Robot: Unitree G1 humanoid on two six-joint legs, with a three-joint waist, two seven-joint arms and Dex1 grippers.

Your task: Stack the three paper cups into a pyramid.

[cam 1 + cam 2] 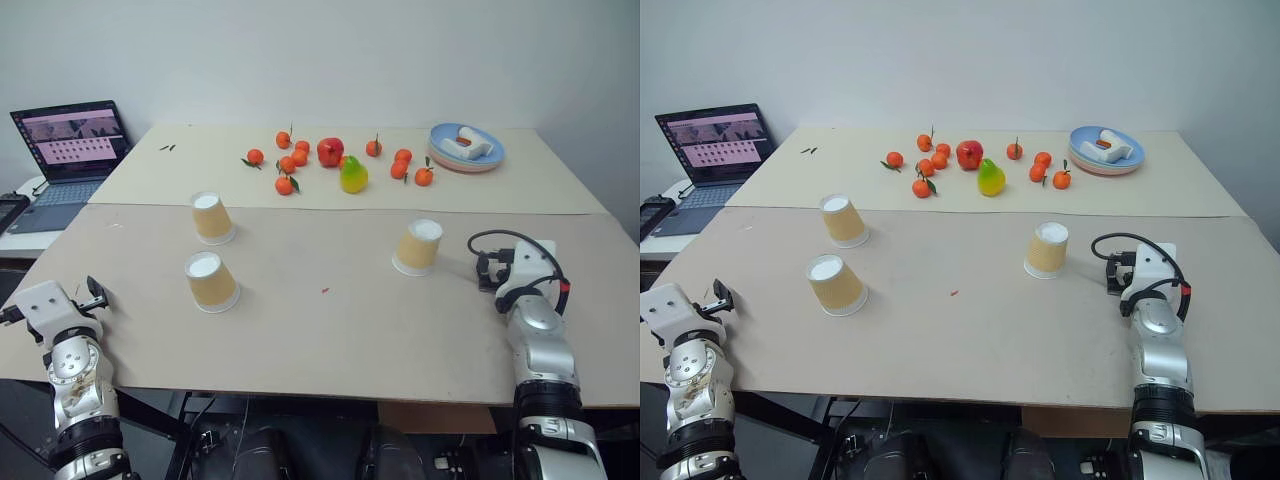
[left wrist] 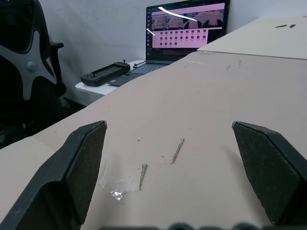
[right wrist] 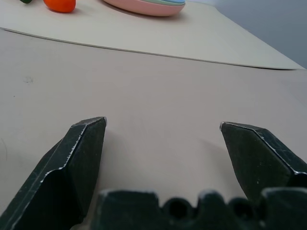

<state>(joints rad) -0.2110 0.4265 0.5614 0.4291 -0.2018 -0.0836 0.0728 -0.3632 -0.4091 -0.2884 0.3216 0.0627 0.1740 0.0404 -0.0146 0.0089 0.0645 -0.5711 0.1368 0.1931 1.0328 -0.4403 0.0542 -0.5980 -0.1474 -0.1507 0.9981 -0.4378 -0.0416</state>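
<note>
Tan paper cups sitting upside down, apart: far-left cup (image 1: 212,217), near-left cup (image 1: 210,281), right cup (image 1: 418,246), all on beige table (image 1: 330,330). Nothing stacking yet; pyramid wholly left to build, two bases to pair, third to go on top. Left gripper (image 2: 168,177) hovering at table's left edge, jaws wide, empty. Right gripper (image 3: 163,158) resting right of right cup, jaws wide, empty. Laptop (image 1: 70,150) glowing far left, writing unreadable; no labels showing on cups.
</note>
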